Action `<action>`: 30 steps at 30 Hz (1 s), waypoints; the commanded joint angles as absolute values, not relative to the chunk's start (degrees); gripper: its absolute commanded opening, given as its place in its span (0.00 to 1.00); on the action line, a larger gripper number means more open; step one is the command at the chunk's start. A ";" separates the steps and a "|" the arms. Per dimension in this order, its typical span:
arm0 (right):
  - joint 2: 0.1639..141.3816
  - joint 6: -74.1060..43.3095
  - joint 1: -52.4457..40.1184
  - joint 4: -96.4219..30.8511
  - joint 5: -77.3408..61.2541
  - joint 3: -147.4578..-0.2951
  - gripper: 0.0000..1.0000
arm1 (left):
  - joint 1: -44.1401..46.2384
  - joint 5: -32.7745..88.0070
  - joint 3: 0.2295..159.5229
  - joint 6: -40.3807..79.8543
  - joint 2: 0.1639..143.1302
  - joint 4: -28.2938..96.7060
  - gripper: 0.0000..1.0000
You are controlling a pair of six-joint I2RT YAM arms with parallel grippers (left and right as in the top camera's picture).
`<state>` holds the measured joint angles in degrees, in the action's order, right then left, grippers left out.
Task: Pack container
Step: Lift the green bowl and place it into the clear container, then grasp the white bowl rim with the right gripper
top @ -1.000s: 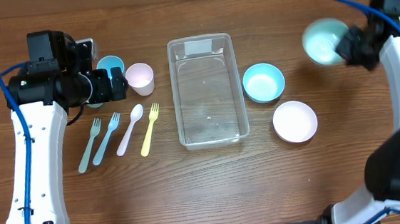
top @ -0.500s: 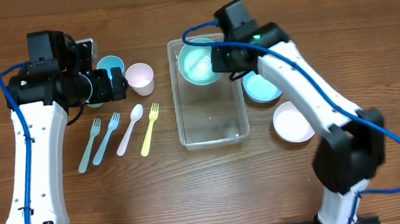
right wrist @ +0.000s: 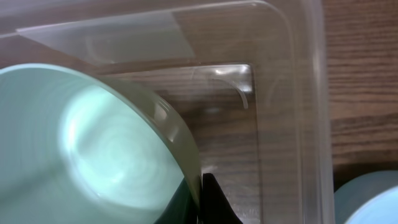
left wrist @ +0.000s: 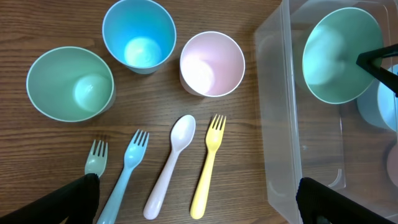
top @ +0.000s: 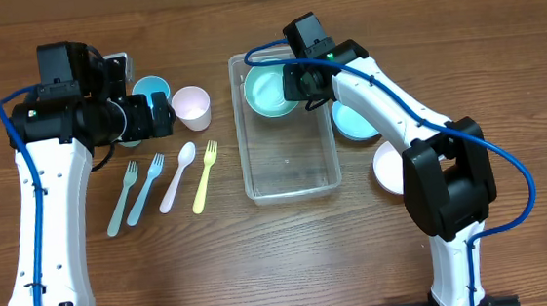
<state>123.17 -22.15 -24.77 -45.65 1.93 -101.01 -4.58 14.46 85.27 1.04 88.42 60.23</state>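
**Green bowl pinched at the container's far end**

From overhead I see both my arms. The container (top: 289, 157) lies at mid-table, and my right pincer (top: 299, 84) reaches over its far right corner with the green bowl (top: 271, 92) inside its far end. This view shows the blue bowl (top: 351, 119) just right of the container, partly under my arm, and the white bowl (top: 390, 168) beyond it.

Both my wrist views show the grip: the pincer is pressed onto the green bowl's rim, and the bowl is tilted beside the container's rounded corner. I cannot tell whether the bowl touches the floor.

My left wrist view adds the green cup (left wrist: 70, 83), blue cup (left wrist: 138, 35), pink cup (left wrist: 212, 63), three forks and a spoon (left wrist: 171, 165), all left of the container. My left pincer (top: 158, 114) is spread wide above them, holding nothing.
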 commanded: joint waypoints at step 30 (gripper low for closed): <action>99.42 -28.14 6.50 -57.52 2.59 -63.96 0.60 | -4.49 14.44 86.78 -0.25 88.60 60.16 1.00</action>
<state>100.27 -30.44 5.74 -60.69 7.11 -68.42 -4.58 14.28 85.34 1.04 88.42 60.25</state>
